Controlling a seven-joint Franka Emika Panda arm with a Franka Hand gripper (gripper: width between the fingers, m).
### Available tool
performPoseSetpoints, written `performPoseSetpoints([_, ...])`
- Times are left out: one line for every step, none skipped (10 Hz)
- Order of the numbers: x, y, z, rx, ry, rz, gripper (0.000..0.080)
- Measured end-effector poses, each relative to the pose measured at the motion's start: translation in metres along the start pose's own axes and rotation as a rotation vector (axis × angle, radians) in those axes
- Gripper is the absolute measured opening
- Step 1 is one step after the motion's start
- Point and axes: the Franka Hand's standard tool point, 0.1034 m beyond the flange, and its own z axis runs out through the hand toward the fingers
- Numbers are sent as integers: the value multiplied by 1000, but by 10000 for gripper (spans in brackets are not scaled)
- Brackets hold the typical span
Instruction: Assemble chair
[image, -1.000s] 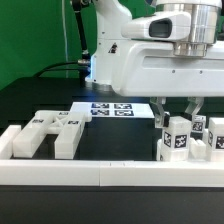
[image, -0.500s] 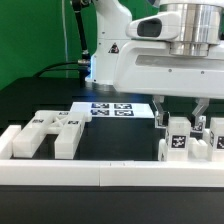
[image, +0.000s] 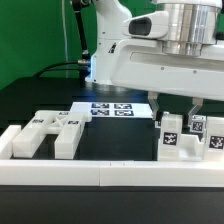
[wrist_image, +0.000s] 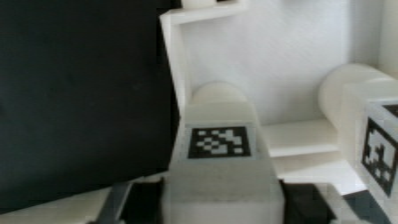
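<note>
Gripping a blocky white chair part (wrist_image: 219, 115), the end effector (image: 177, 117) has its two silver-grey fingers drawn in narrow against the part's sides. The wrist view shows the part rising between the fingers with a small black-and-white tag on its face. The chair is not yet one piece. Neighbouring chair parts (image: 213, 140) stand just beside the end effector. A wide chair piece (image: 50, 130) lies well apart from it, toward the exterior view's left. The marker board (image: 110, 109) lies flat on the dark surface (image: 40, 95) behind the end effector, and a long white border rail (image: 100, 172) runs in front of it.

The likeliest trouble is a collision. The neighbours sit so close to the held part that a sideways move would probably knock or topple them. The rail could also catch the part if it travels low. The fingers seem to hold only a short stretch of the part, so it may tilt or slip in the grip, which would spoil any later fit.

Several things cannot be made out. The exterior view does not show whether the held part rests on the surface or hangs just clear of it. The bulky white arm (image: 130, 65) blocks much of the surface behind. The neighbouring parts are cut off at the picture's edge, so their number and shape are uncertain. The tags are too blurred to read, and I cannot tell whether the held part is a leg.
</note>
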Motion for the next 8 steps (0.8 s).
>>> performPoseSetpoints([-1,1,0,-3,-7,33,323])
performPoseSetpoints([-1,1,1,-4,-7,22,323])
performPoseSetpoints([-1,1,1,-4,-7,22,499])
performPoseSetpoints([-1,1,1,-4,-7,22,617])
performPoseSetpoints([-1,0,-1,-3,-6,20,639])
performPoseSetpoints([-1,-3,-4,-1,-4,15,639])
performPoseSetpoints([-2,-8,-10,5,2,7,648])
performPoseSetpoints([-5,-12,-16,20,24,-8,648])
